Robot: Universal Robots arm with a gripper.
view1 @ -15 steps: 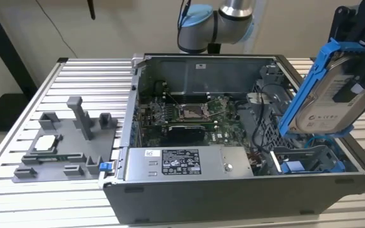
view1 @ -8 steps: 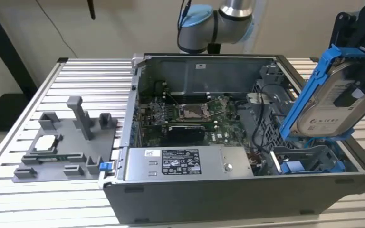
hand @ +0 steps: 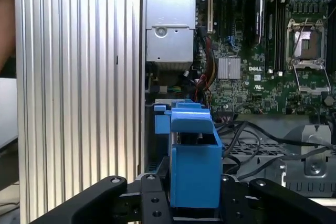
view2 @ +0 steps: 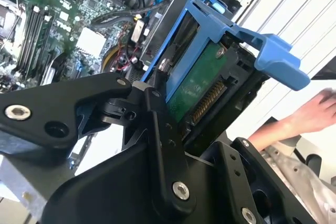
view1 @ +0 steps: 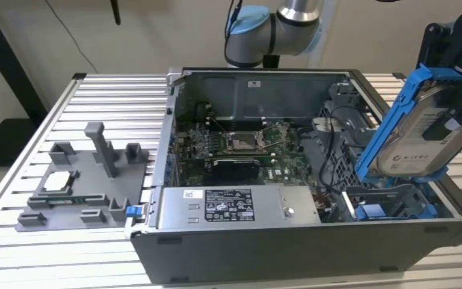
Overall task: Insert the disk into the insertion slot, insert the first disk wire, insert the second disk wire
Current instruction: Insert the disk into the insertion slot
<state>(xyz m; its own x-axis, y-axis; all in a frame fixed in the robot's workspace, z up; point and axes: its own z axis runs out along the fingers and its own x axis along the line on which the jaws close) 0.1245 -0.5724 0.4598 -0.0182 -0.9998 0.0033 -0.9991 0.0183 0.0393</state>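
My gripper [view1: 446, 123] is shut on the disk [view1: 417, 143], a silver drive with a white label in a blue carrier frame [view1: 391, 114]. The disk hangs tilted, its lower end just above the insertion slot [view1: 391, 195], the grey bay with blue tabs [view1: 372, 212] at the case corner on the exterior view's right. In the second wrist view the black fingers [view2: 157, 114] clamp the disk's flat faces, and its green board [view2: 198, 82] and connector face the camera. In the first wrist view the carrier [hand: 194, 156] stands between the fingers [hand: 149, 200]. Black cables [hand: 252, 142] lie loose beside the bay.
The open computer case [view1: 295, 241] rests on a slatted metal table [view1: 110, 96]. Inside are the motherboard with its processor socket [view1: 239, 141] and a silver power-supply box [view1: 235, 206]. A grey fixture [view1: 82, 186] with small parts stands on the exterior view's left. A person's hand [view2: 310, 116] is nearby.
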